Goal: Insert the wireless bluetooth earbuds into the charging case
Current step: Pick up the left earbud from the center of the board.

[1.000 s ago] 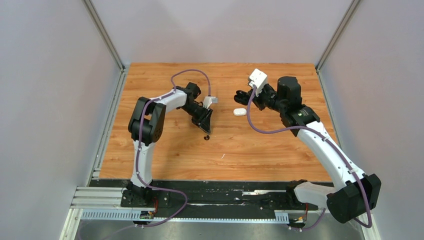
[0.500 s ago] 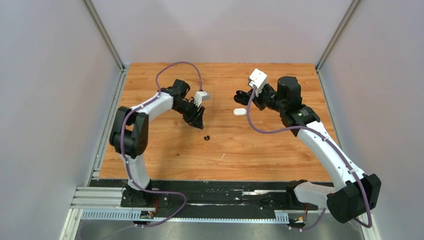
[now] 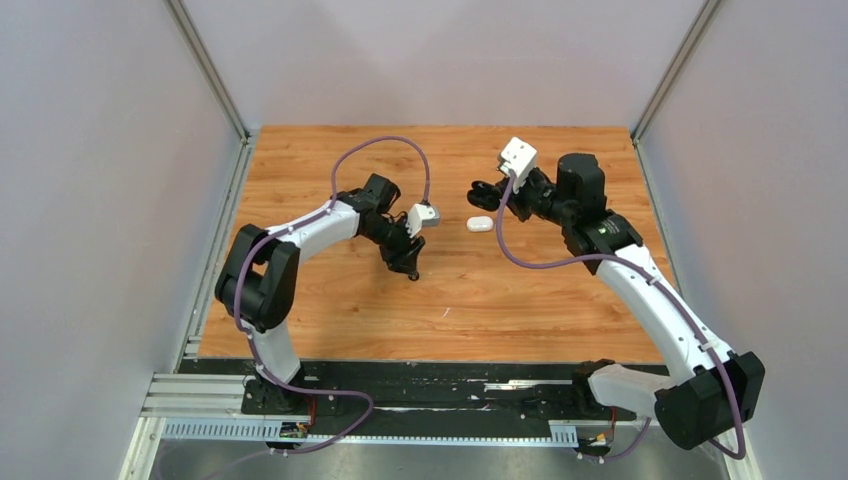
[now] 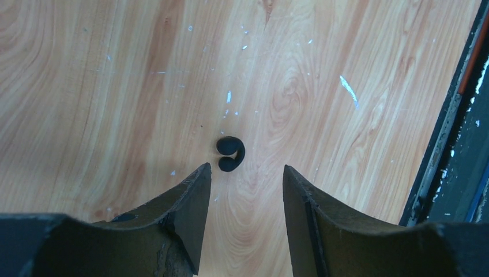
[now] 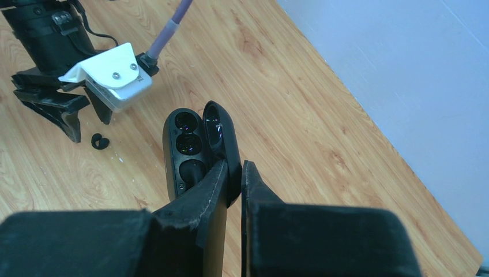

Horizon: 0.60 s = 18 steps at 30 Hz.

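Count in view: one black earbud (image 4: 230, 154), one black charging case (image 5: 183, 144), one white case (image 3: 480, 224), two grippers.

Left gripper (image 4: 245, 168): we are seeing it pointing down at the wooden table (image 4: 86, 86) with its jaws standing apart. The black earbud is lying on the wood just ahead of the fingertips, in line with the gap and closer to the finger (image 4: 187, 208) on the left of the wrist view. We are not seeing any contact between earbud and finger.

Right gripper (image 5: 233, 168): its two fingers are pressing together on the black charging case, gripping it near the hinge. The case is sticking out ahead of the fingertips with its lid swung open. We are counting three wells in the open body; we cannot tell whether any one is filled.

The white case is lying shut on the table, just beside the right gripper's tip and between the two grippers. In the right wrist view the left gripper and the black earbud are sitting well ahead of the held case, off to its left.
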{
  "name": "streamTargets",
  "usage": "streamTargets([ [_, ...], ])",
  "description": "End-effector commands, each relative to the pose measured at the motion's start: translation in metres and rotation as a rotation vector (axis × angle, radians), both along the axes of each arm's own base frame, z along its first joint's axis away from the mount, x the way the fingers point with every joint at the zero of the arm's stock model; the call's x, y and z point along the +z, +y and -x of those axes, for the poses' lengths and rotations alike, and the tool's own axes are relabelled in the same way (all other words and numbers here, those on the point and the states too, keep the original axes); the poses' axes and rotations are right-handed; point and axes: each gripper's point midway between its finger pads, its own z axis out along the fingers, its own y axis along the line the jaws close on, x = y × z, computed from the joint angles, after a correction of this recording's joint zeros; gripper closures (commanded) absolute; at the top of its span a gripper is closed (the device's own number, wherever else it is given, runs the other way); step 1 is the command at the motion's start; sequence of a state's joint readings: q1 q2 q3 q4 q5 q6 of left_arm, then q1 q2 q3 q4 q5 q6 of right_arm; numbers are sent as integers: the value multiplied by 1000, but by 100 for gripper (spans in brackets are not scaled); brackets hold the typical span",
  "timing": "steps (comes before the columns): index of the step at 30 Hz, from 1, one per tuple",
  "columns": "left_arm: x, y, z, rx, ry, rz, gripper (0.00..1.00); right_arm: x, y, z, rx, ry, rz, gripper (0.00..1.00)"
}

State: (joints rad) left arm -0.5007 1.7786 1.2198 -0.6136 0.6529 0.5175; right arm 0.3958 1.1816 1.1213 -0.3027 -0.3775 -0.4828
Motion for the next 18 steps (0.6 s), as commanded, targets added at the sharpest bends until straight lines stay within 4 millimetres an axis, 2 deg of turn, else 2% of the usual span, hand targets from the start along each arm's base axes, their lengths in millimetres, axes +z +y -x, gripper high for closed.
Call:
streamTargets([
  [1, 4, -13, -5, 17, 44, 50, 44, 23, -2, 10, 5, -40, -46, 100],
  [8, -9, -23, -6, 88, 157, 64, 45, 20, -5, 16, -1, -34, -47, 100],
  [18, -25, -15, -11, 127, 160, -2, 45, 24, -5, 18, 4, -43, -50, 100],
])
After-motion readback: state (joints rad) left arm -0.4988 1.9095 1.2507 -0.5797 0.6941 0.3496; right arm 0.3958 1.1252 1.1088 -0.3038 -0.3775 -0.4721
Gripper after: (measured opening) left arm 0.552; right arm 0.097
